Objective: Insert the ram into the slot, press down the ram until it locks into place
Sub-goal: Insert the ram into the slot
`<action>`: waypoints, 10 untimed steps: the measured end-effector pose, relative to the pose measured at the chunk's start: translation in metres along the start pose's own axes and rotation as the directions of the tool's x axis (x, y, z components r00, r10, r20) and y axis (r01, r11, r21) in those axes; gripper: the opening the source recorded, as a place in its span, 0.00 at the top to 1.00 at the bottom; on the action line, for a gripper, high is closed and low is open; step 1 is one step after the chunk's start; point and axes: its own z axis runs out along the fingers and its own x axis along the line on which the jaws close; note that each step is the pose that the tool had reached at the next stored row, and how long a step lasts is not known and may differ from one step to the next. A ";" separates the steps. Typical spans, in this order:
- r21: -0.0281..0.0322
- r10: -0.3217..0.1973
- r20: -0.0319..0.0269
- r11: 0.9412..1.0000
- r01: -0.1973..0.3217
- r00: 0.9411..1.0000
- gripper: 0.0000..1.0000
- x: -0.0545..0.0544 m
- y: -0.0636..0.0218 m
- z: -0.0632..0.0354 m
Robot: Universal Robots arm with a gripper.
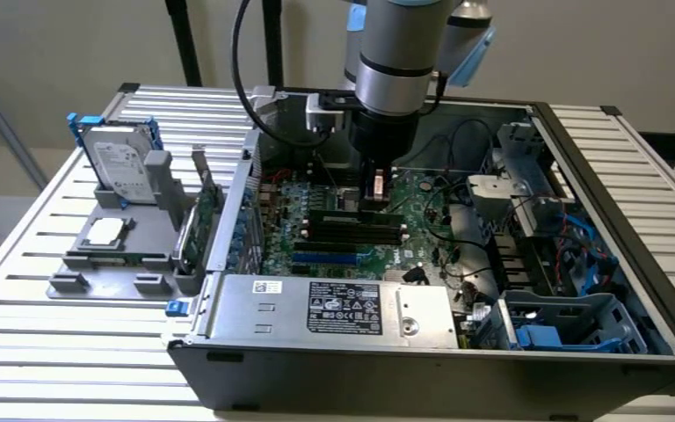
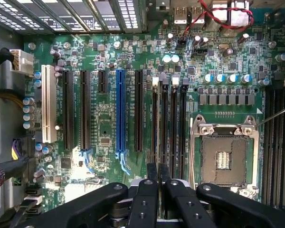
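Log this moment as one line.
gripper: low over memory slots | ram: upright at slots, beneath gripper | lock: cannot tell | case: open

Uneven light, dim inside the case, with white glare on the motherboard just beside the shadowed gripper.

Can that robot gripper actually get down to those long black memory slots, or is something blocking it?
Probably yes. The gripper hangs directly over the slots beside the processor socket, the case is open, and no cable crosses them.
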 end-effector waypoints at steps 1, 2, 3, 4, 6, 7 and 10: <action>0.000 0.000 0.000 1.000 0.000 1.000 0.87 0.000 0.0000 0.0004; 0.001 0.000 0.000 1.000 0.000 1.000 0.87 0.000 -0.0001 0.0007; 0.001 0.000 0.000 1.000 0.000 1.000 0.87 0.000 -0.0001 0.0011; 0.003 0.000 0.000 1.000 0.000 1.000 0.87 0.000 0.0000 0.0016; 0.006 0.000 0.000 1.000 0.000 1.000 0.87 0.000 -0.0001 0.0027; 0.007 0.000 0.000 1.000 0.000 1.000 0.87 0.000 -0.0001 0.0033; 0.012 0.001 0.000 1.000 -0.001 1.000 0.87 0.000 -0.0002 0.0051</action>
